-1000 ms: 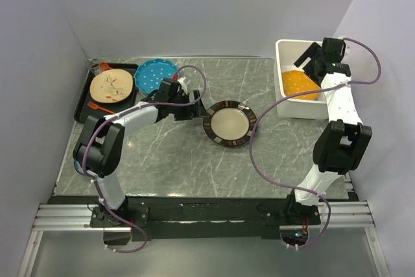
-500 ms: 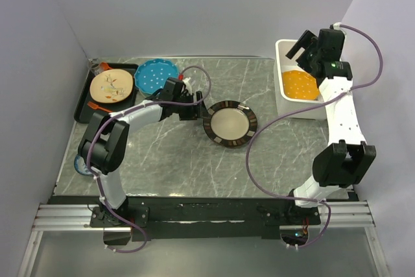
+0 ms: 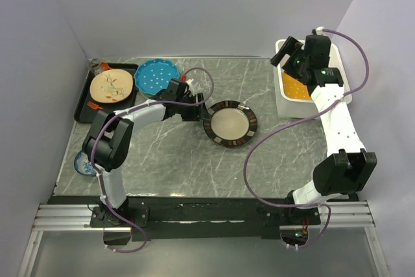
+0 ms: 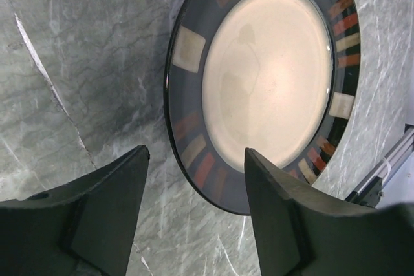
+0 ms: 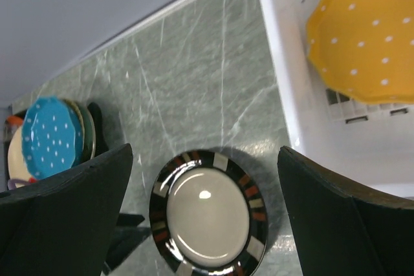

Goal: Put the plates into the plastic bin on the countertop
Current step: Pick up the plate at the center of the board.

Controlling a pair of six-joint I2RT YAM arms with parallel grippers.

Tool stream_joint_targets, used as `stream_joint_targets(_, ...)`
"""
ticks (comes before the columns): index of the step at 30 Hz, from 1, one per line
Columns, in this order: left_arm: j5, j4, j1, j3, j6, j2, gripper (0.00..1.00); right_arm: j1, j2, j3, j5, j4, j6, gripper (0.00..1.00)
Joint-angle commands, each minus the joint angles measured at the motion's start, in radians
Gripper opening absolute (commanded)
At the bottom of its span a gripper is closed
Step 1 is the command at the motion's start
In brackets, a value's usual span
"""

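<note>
- Left gripper [image 4: 197, 156], low over the tabletop [image 3: 168, 154], has its jaws apart and grips nothing; the rim of the striped plate [image 3: 229, 124] lies just ahead of the gap.
- Right gripper [image 5: 206, 152] hangs wide and empty above the left rim of the plastic bin [image 3: 283, 103].
- One orange dotted plate [image 5: 362, 30] lies in the bin.
- The teal dotted plate [image 3: 155, 74] sits far left, beside a black tray [image 3: 83, 105] bearing a cream plate [image 3: 111, 86].

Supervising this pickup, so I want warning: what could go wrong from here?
The striped plate lies flat on the countertop with the left gripper open at its rim: the jaws may shove it, not grip it. The orange plate already in the plastic bin could make the next one land crooked.
</note>
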Motion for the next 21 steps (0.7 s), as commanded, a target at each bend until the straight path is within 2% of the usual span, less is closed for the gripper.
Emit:
stream_joint_targets(1,-0.020,0.014,-0.006,0.031,0.012,0.002,0.65,0.029,-0.052,-0.038,-0.047,0.056,-0.008,1.00)
stream_joint_targets(21,-0.033,0.050,-0.010,0.023,-0.008,0.037,0.51,0.086,-0.029,-0.152,-0.115,0.081,0.003,1.00)
